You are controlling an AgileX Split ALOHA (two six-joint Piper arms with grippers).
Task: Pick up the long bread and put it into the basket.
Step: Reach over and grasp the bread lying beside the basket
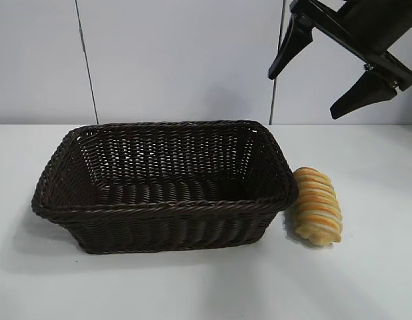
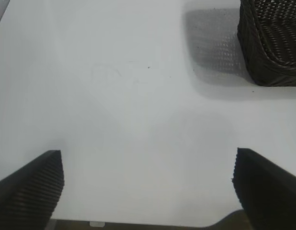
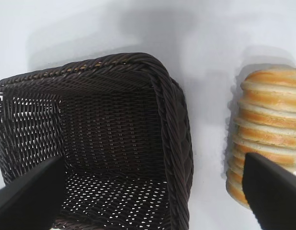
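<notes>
Exterior view: the right gripper (image 1: 339,73) hangs at upper right, jaws spread and empty, above the long bread (image 1: 317,205). The loaf lies on the white table (image 1: 193,287) at right of centre, just beside the wicker basket (image 1: 159,207), its long axis running front to back. The right arm is judged nearer; a descent onto the loaf looks needed.

Left wrist view: the left gripper (image 2: 148,191) is spread over bare table, with a basket corner at upper right.

Right wrist view: the loaf sits at right edge, the basket interior empty at left. A plain pale wall stands behind.
</notes>
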